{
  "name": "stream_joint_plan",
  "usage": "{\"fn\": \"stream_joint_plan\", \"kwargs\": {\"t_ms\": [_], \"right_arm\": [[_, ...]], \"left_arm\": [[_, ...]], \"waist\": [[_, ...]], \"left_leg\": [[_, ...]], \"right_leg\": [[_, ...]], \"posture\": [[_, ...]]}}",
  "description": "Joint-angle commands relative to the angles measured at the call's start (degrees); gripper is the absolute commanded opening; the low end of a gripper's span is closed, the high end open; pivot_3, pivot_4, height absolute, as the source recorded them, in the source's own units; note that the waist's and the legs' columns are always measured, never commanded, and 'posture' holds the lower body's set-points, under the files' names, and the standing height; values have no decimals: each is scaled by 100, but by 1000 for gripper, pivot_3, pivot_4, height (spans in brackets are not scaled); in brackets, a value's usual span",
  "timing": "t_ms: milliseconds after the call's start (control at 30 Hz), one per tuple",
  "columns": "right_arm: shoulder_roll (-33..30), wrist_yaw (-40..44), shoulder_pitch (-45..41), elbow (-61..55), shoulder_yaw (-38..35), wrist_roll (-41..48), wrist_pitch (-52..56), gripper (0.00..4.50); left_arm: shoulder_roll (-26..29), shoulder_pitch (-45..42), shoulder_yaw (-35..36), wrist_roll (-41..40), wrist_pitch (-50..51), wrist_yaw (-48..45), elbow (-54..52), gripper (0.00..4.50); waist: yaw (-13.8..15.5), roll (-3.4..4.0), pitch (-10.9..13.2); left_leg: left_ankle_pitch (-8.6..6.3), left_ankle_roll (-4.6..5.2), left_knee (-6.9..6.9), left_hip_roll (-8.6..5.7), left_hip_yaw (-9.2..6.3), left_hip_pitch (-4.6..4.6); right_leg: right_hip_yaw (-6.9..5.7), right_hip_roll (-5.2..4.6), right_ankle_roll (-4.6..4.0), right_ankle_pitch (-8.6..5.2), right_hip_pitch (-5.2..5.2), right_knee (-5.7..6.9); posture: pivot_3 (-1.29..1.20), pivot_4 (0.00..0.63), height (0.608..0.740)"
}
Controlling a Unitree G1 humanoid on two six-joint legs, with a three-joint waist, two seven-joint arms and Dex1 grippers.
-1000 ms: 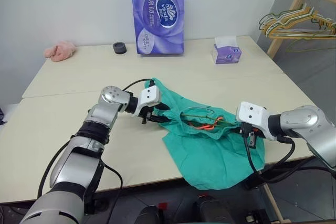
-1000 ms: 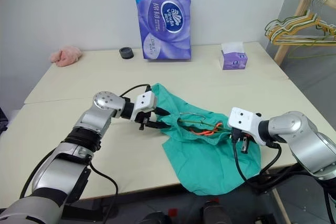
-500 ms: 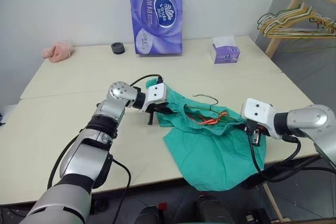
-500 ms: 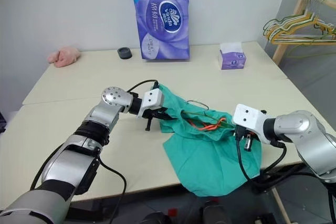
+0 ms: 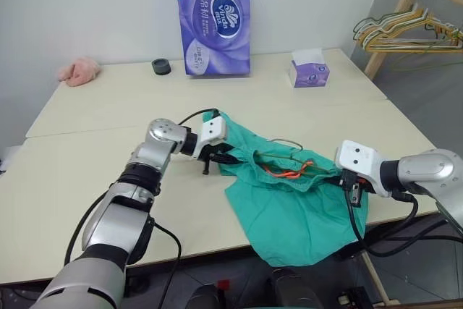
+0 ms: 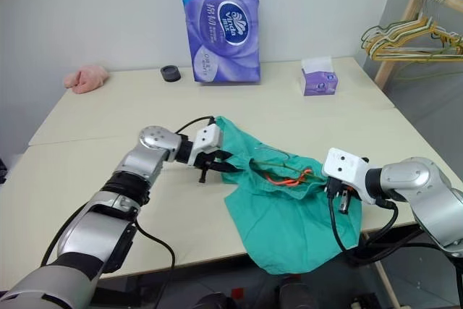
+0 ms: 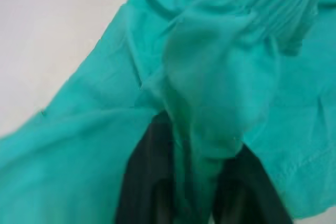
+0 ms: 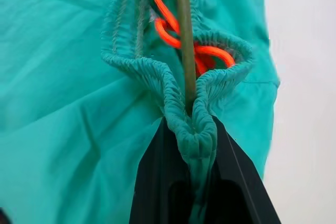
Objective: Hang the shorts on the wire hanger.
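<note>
Shorts [image 5: 289, 200] draped over table [image 5: 87, 164] near edge | left gripper [image 5: 226, 155] pinching cloth at left side | right gripper [image 8: 191, 145] clamped on waistband and wire hanger [image 8: 184, 35] at right

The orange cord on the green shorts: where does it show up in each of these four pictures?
Left eye view: orange cord at centre-right, in the shorts' open waistband.
Right eye view: centre-right, same spot.
Left wrist view: not in it.
Right wrist view: near the top centre, looped beside the wire hanger.
Shared landmark: the gathered waistband.
</note>
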Motion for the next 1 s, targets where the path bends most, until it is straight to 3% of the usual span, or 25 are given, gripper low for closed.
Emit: {"fn": "stream_joint_plan", "kwargs": {"t_ms": [33,100,367,467,700,1000], "right_arm": [[-54,24,-66,-75,-101,-15,-19,7],[-59,30,-68,-70,-105,-16,-22,6],[-99,41,-5,-88,-168,-9,-31,6],[-111,34,31,-123,-195,2,-15,6],[-162,46,105,-169,-273,31,-1,6],[-324,88,431,-282,-514,118,24,6]], "left_arm": [[91,-123,124,109,-245,184,-61,2111],[158,-137,77,199,-334,118,10,2704],[96,-191,49,419,-618,134,282,2757],[9,-255,96,449,-706,257,457,2231],[-85,-398,107,650,-1082,674,868,161],[-99,-671,218,854,-1415,1511,1424,0]], "waist": [[-3,0,0],[14,0,0],[2,0,0],[3,0,0],[-23,0,0],[-43,0,0]], "left_leg": [[0,0,0,0,-1,0],[0,0,1,-1,0,0],[0,0,1,-2,0,0],[0,0,2,-2,0,0],[0,0,1,-1,0,0],[0,0,1,-2,-1,-1]], "right_leg": [[0,0,0,0,1,-1],[0,-2,0,0,2,-1],[1,-2,0,0,2,-1],[0,-2,0,0,2,-1],[0,-2,-1,1,1,0],[-1,-2,0,0,2,-1]], "posture": [[-231,62,740],[-233,62,740],[-242,59,740],[-242,59,740],[-248,57,740],[-247,58,740]]}}
